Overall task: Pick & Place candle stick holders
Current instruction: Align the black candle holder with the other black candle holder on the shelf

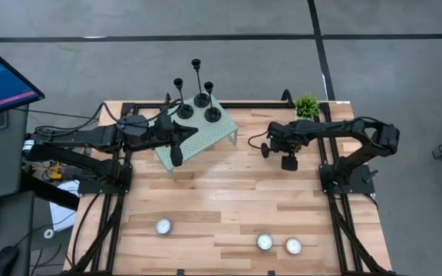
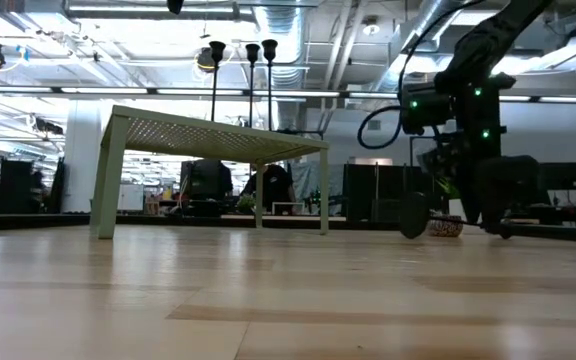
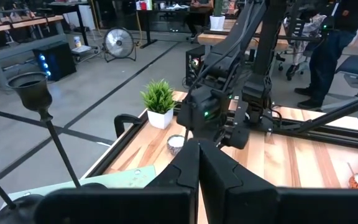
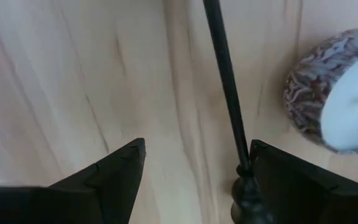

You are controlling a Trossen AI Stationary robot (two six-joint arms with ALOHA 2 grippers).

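Between our right claw's spread fingers, low over the bench, lies a toppled candle stick holder, ungripped. We judge the pick underway; next, close on its stem. Our left claw waits shut by the green stand.

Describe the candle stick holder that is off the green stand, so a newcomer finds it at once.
Find the pale green stand at the wooden table's far side, where three black holders stand upright. Move towards the potted plant: the fourth holder is between the right gripper's open fingers. It alone lies flat on the wood.
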